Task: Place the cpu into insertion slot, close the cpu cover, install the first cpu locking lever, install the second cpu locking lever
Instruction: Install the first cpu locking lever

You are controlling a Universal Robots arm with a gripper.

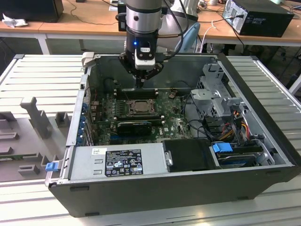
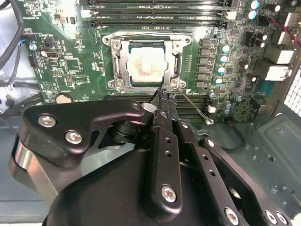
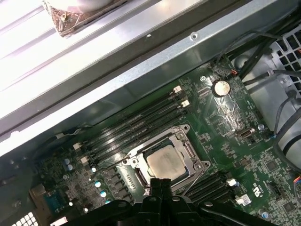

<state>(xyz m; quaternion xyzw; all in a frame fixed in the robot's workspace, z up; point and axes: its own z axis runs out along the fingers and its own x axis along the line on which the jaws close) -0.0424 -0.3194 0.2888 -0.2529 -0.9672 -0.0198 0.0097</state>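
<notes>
Inside the case (image 1: 155,190), the gripper (image 2: 161,95) hangs just beside the slot (image 2: 118,83), tips pressed together to a narrow point with nothing seen between them. The cpu (image 2: 146,65) lies seated in the slot, with the cover (image 2: 179,61) down around it. One lever (image 2: 195,108) juts free, judged unlatched; closed tips suit pushing it.

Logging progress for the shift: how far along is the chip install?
Done: the chip lies in the socket with the cover down over it. In hand: the gripper is at the socket's edge, next to a thin lever that sticks out loose. Left: at least that lever looks unlatched.
</notes>
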